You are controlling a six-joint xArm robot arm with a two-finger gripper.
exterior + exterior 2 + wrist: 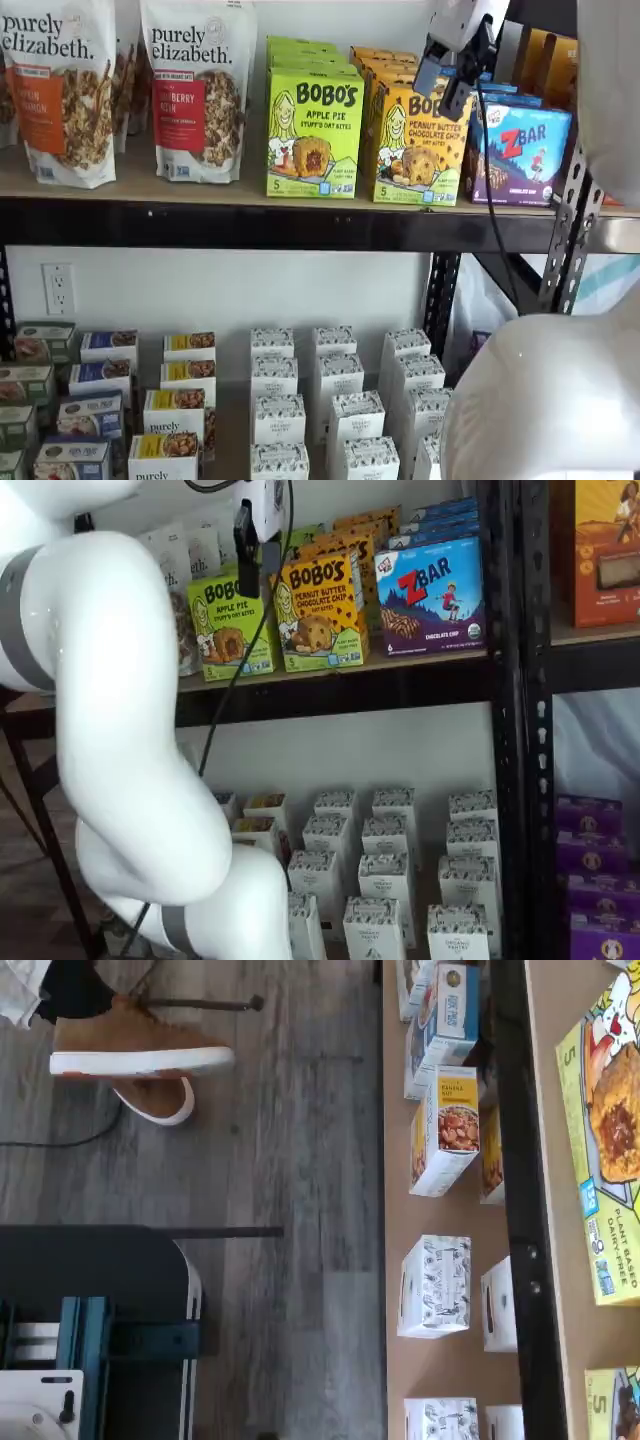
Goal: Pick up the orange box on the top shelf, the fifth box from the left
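The orange box (415, 145), lettered BOBO'S Peanut Butter Chocolate Chip, stands upright at the front of the top shelf (200, 225), and it shows in both shelf views (320, 605). More orange boxes are stacked behind it. My gripper (443, 80) hangs from the view's top edge in front of the box's upper part, fingers pointing down, with a gap between them and nothing held. In a shelf view the gripper (258, 555) overlaps the box's upper left corner. The wrist view shows the shelf's black beam (520, 1160) and a corner of a yellow box (612, 1405).
A lime-green Bobo's Apple Pie box (314, 135) stands just left of the orange box and a blue Z Bar box (520, 155) just right. Granola bags (195, 90) stand further left. White boxes (335, 410) fill the lower level. Shoes (140, 1050) stand on the floor.
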